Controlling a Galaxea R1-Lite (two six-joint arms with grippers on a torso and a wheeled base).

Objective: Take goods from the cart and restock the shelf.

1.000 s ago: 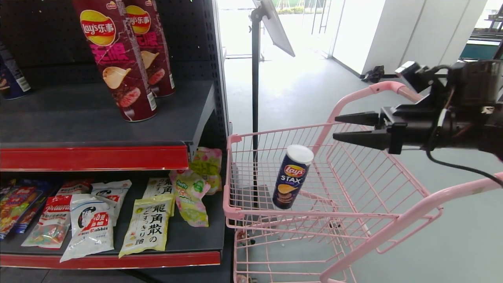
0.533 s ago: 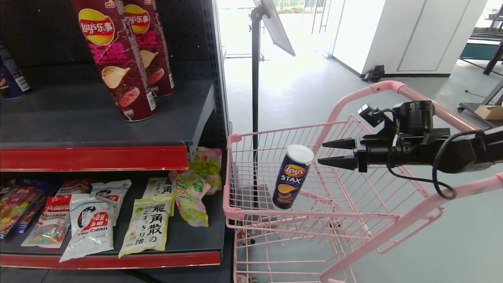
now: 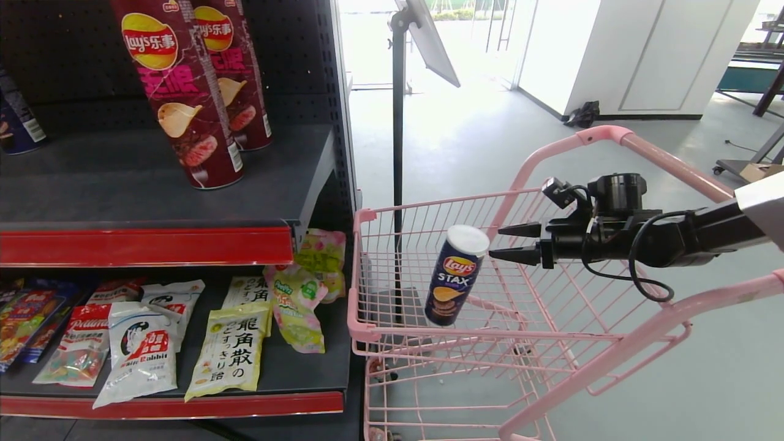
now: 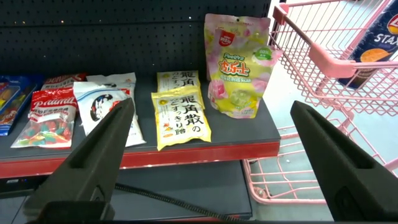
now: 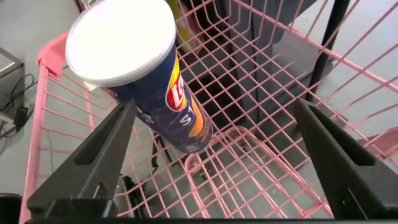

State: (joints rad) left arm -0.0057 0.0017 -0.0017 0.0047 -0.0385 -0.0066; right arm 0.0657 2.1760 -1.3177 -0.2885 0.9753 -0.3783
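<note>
Now right gripper (image 3: 495,242) spread open beside chip can (image 3: 452,282).
Can leans in pink cart (image 3: 362,327), lid just ahead of that gripper; left gripper (image 4: 212,104) open too.

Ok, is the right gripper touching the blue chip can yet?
Cannot tell. Head view: one fingertip of the right gripper sits at the lid edge of the blue chip can, neither gap nor contact plain. The right wrist view is no clearer.

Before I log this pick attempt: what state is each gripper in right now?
Left gripper: open, empty.
Right gripper: open, empty, tips near the blue chip can in the cart.
</note>
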